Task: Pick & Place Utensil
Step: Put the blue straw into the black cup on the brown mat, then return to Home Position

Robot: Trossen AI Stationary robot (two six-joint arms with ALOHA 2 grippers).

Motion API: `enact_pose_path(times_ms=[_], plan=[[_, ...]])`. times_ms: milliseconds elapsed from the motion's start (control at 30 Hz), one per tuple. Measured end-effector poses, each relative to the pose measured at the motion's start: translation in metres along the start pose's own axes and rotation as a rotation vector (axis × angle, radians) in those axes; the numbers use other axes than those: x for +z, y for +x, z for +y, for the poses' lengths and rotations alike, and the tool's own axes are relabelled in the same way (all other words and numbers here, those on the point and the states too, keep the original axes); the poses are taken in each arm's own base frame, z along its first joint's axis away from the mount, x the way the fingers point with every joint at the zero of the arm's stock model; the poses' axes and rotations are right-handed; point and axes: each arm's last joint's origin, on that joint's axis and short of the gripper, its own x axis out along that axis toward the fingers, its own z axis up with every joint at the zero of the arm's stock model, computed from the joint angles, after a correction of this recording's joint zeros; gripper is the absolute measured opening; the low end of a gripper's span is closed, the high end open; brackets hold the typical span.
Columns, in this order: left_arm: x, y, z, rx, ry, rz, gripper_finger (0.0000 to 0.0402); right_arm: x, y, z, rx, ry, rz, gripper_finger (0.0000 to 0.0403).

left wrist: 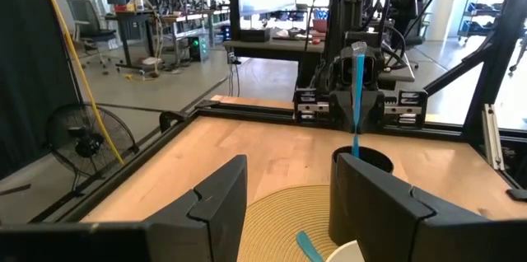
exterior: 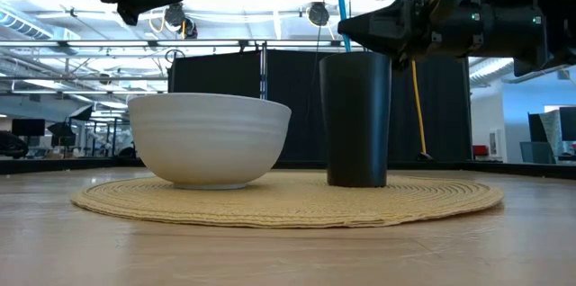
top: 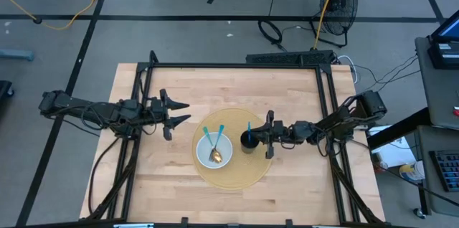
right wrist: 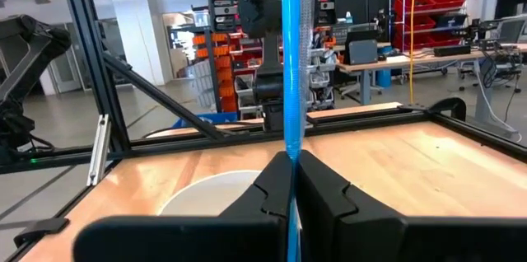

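A black cup (top: 246, 142) and a white bowl (top: 201, 149) stand on a round woven mat (top: 244, 174). Two blue-handled utensils (top: 208, 139) lie in the bowl, a gold spoon head (top: 215, 158) at its bottom and their handles leaning on the far rim. A third blue-handled utensil (right wrist: 291, 81) stands upright over the cup. My right gripper (right wrist: 290, 184) is shut on it, reaching in from the table's right. My left gripper (top: 179, 113) hovers open to the left of the bowl, above the table. My right gripper pinches the blue handle (right wrist: 291, 142) between its two fingers, which come in level from the table's right and lie across it. The handle stands upright, with most of its length above the fingers. Its lower end dips into the black cup (left wrist: 360, 160).
The mat lies at the middle of the wooden table (top: 301, 92), toward its near edge. A black frame rail (top: 237, 65) runs along the far edge, with side rails left and right. Bare wood lies to the far side and left of the mat.
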Motion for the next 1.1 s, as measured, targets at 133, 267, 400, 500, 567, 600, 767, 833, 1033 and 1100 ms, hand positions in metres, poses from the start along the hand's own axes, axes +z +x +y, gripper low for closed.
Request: enact_pose_path(times_ms=[133,267,400,500,567,600,767,833,1033,1100], plan=[[0.0,0.0,0.0,0.0,-0.001,0.0,0.0191,0.0,0.0,0.0,0.0,-0.006,0.0,0.0023],[0.0,0.0,0.0,0.0,-0.003,0.0,0.0191,0.0,0.0,0.0,0.0,-0.007,0.0,0.0065],[0.0,0.0,0.0,0.0,-0.006,-0.001,0.0191,0.002,0.0,0.0,0.002,-0.011,-0.02,0.0114],[0.0,0.0,0.0,0.0,-0.006,-0.001,0.0191,0.006,0.0,0.0,0.005,-0.018,-0.057,0.0148],[0.0,0.0,0.0,0.0,-0.006,-0.001,0.0191,0.01,-0.001,0.001,0.006,-0.028,-0.082,0.0168],[0.0,0.0,0.0,0.0,-0.006,-0.001,0.0191,0.013,-0.001,0.001,0.006,-0.03,-0.094,0.0178],[0.0,0.0,0.0,0.0,-0.006,-0.001,0.0191,0.03,-0.005,0.001,0.003,-0.044,-0.127,0.0216],[0.0,0.0,0.0,0.0,-0.006,0.0,0.0191,0.039,-0.008,0.001,0.001,-0.063,-0.138,0.0228],[-0.006,0.0,0.0,0.006,0.005,0.062,0.0191,0.073,-0.022,-0.003,-0.056,-0.112,-0.189,0.025],[-0.007,0.0,0.0,0.007,0.007,0.069,0.0191,0.084,-0.028,-0.005,-0.067,-0.114,-0.197,0.0253]])
